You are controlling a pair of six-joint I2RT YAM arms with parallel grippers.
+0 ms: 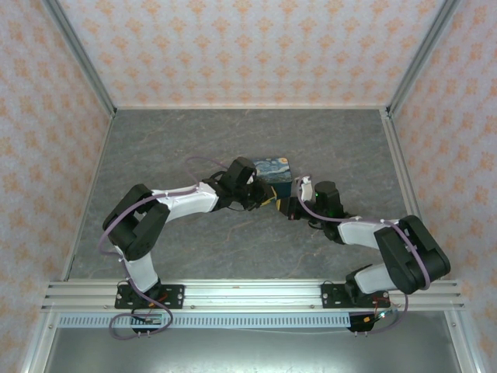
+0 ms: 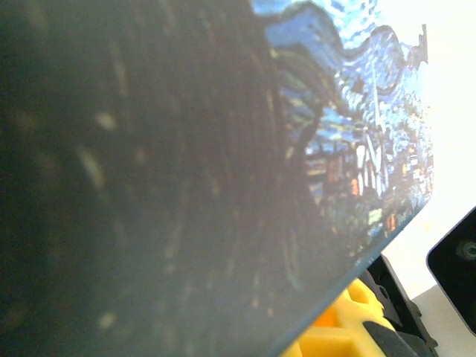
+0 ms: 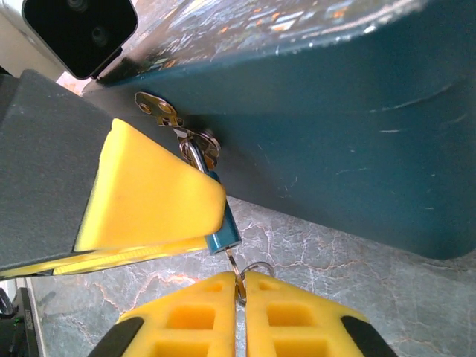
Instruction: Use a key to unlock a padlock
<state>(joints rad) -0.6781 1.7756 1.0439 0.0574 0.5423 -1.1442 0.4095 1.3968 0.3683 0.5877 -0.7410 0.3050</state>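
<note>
Since my right gripper has its yellow fingertips pressed together on the key, whose thin metal goes up into the bottom of the padlock, I judge that the step in hand is the turning of the key. The padlock hangs by its shackle from a metal hasp on the dark side of the painted box, which stands near the middle of the table. My left gripper reaches in from the left edge side, and one yellow pad lies over the lock body. It seems to pinch the padlock, though I cannot see the second finger well. To do it well, I would roll the right wrist about the key's own line, with no pull downward and no push sideways, because such a thin key may bend or slip between the pads. The left gripper should hold the body firm, otherwise the lock only swings with the key. The small ring beside the key could catch on a fingertip, so I would turn slowly and watch the shackle.
</note>
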